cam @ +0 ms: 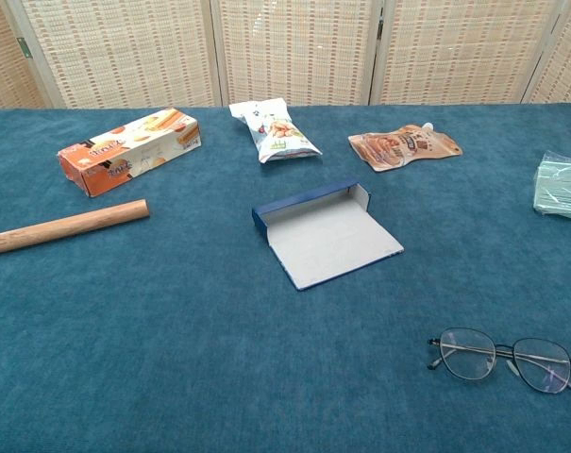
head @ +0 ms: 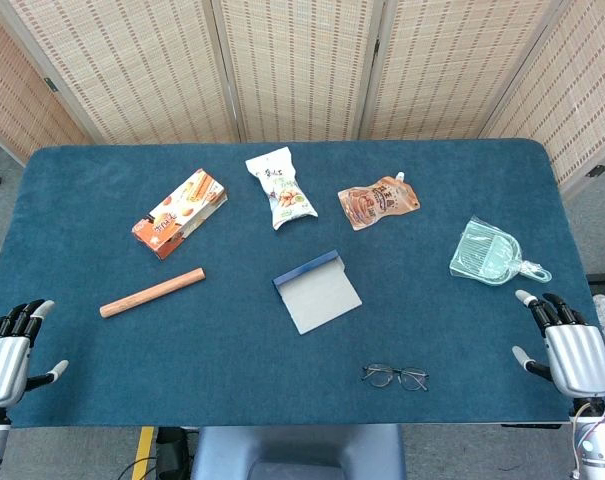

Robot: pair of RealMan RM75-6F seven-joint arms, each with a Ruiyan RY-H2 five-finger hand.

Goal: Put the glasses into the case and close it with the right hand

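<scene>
Left of the spread, empty right hand [head: 572, 352], thin glasses [head: 395, 376] lie flat on the worktop [head: 232, 350]; fingers may skid off the wire frame, shoving them away.

Left hand [head: 7, 355] raised at near edge, fingers spread, right hand [head: 572, 350] likewise (both holding nothing)

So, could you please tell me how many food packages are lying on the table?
3, all along the far side: an orange biscuit box at far left, a white snack bag in the middle, and an orange spouted pouch to its right. Nothing appears hidden.
</scene>
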